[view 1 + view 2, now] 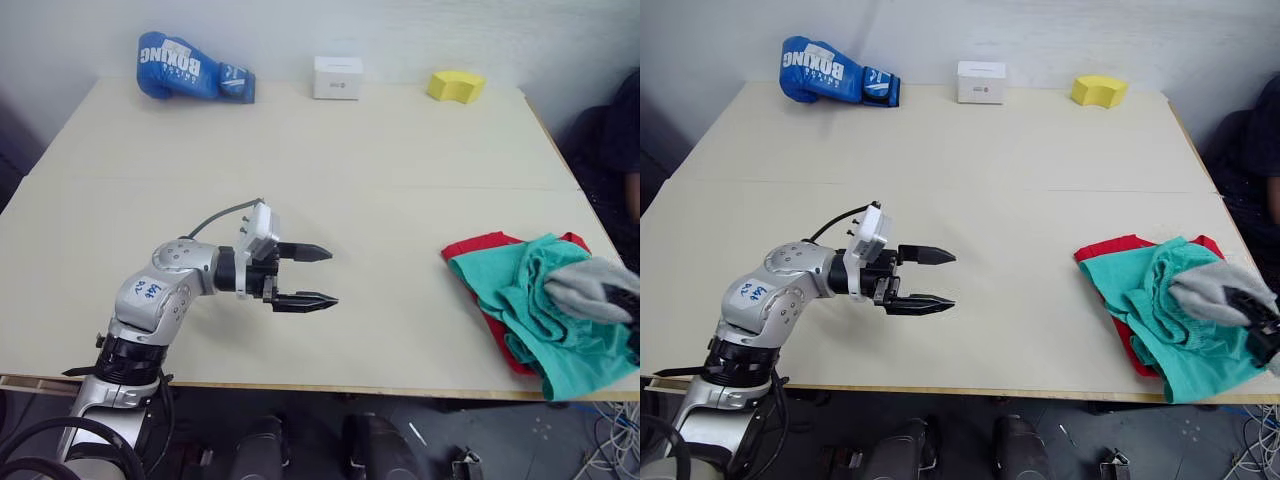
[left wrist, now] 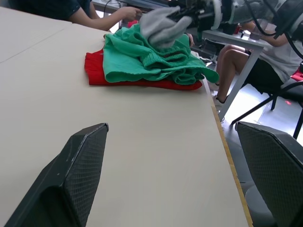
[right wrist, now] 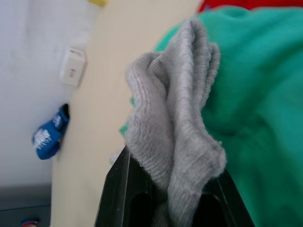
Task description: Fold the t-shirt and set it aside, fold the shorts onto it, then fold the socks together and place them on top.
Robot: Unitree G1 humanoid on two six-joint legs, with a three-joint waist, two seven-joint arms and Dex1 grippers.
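Observation:
The red t-shirt (image 1: 480,245) lies folded near the table's right front corner, mostly covered by the teal-green shorts (image 1: 520,300) folded on top of it. My right gripper (image 1: 1250,310) is shut on the grey socks (image 1: 590,282) and holds them just above the shorts. In the right wrist view the socks (image 3: 180,118) bulge up from between the fingers, with the shorts (image 3: 265,94) behind. My left gripper (image 1: 318,276) hovers open and empty over the table's front middle, well left of the clothes.
Along the table's far edge sit a blue boxing glove (image 1: 190,68), a white box (image 1: 337,77) and a yellow sponge (image 1: 456,85). A person's arm (image 2: 104,21) reaches in beyond the clothes pile. The table's right edge (image 1: 600,215) runs close by the pile.

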